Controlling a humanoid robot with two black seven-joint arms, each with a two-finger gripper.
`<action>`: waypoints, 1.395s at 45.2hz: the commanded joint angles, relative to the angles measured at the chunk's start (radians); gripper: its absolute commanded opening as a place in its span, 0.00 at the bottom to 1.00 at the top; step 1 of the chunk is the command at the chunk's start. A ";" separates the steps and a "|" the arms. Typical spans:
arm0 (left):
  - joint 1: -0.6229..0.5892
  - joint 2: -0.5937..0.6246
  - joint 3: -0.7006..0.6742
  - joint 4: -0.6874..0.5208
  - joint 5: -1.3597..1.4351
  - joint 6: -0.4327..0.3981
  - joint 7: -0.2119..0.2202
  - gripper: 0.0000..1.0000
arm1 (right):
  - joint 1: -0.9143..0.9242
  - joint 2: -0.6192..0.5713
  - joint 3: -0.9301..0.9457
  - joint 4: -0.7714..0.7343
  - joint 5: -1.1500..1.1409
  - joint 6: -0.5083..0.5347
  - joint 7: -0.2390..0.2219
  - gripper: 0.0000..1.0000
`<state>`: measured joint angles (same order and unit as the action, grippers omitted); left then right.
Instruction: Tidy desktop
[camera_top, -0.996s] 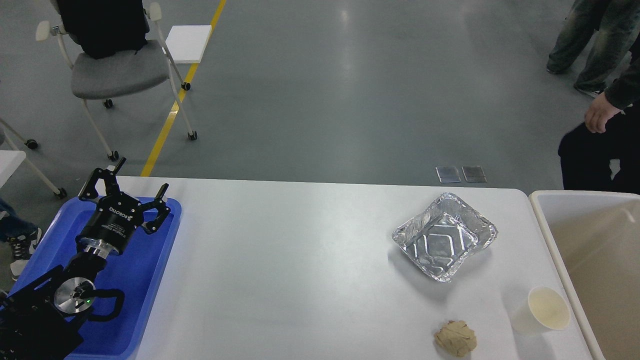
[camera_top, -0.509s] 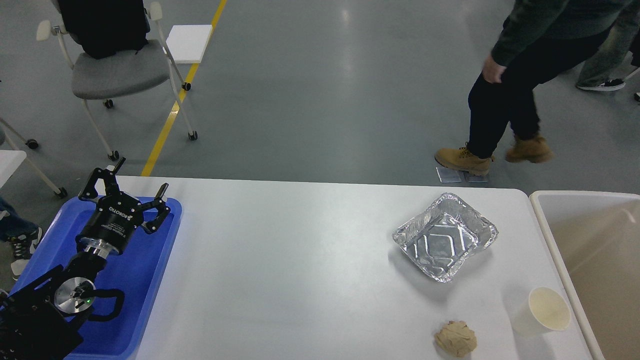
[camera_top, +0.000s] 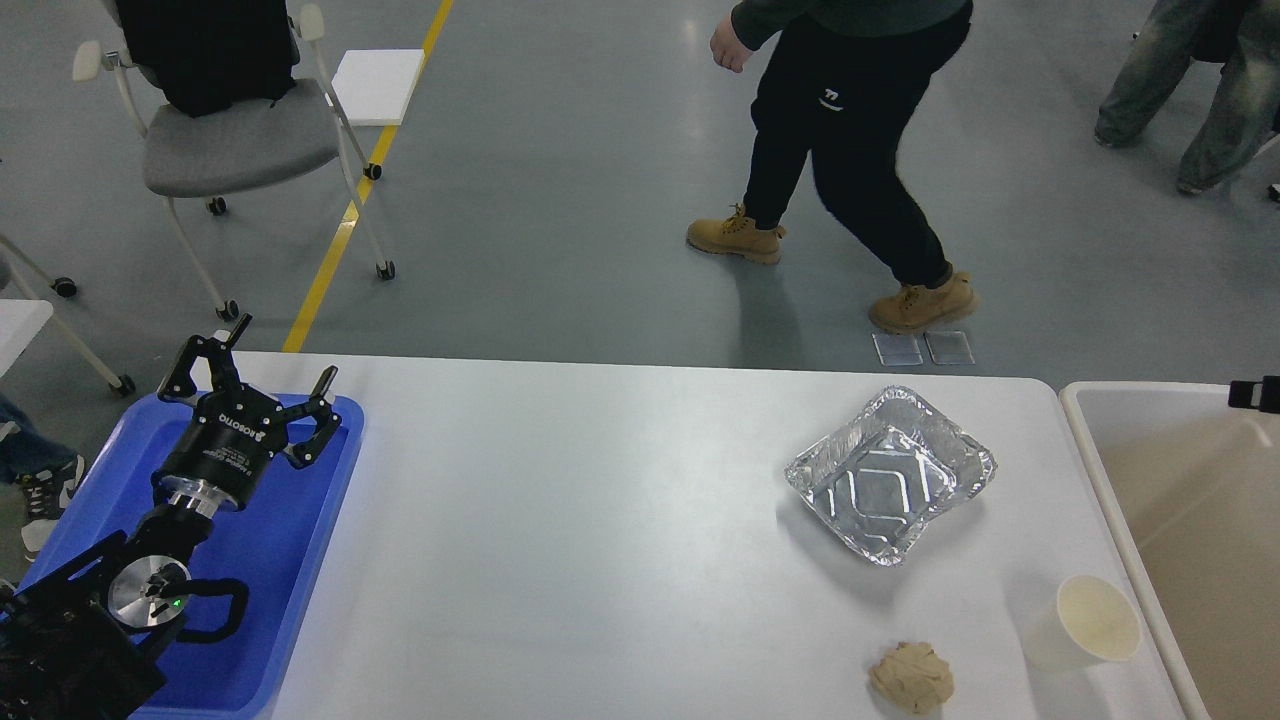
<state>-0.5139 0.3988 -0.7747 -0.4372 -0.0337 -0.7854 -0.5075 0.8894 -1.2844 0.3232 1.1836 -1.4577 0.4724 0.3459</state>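
On your left, the left gripper (camera_top: 262, 380) hangs over the blue tray (camera_top: 290, 560), its jaws spread wide and holding nothing. Your tabletop (camera_top: 600, 520) fills the middle of the view, between the tray and the beige bin (camera_top: 1100, 470) at its right end. Toward that end sit a foil pan (camera_top: 889, 474), a paper cup (camera_top: 1090, 622) and, just left of the cup, a crumpled brown wad (camera_top: 911, 676). Only a dark sliver (camera_top: 1258, 393) shows at the right edge; it is the tip of your right gripper.

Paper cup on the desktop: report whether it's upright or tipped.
Upright. The paper cup stands on the desktop with its round open mouth facing up; its pale inside shows no contents.
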 joint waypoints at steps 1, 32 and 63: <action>0.000 0.000 0.000 0.000 0.000 0.000 0.000 0.99 | 0.321 0.079 -0.397 -0.025 -0.004 0.000 -0.011 1.00; 0.000 0.000 0.000 0.000 0.000 0.000 0.000 0.99 | 1.088 0.464 -1.492 -0.027 0.557 0.028 -0.008 1.00; 0.000 0.000 0.002 0.000 0.000 0.000 0.000 0.99 | 1.180 0.711 -1.863 0.001 1.016 0.029 -0.008 1.00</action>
<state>-0.5139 0.3988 -0.7743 -0.4372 -0.0337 -0.7854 -0.5068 2.0412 -0.6207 -1.4116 1.1731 -0.5821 0.4999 0.3374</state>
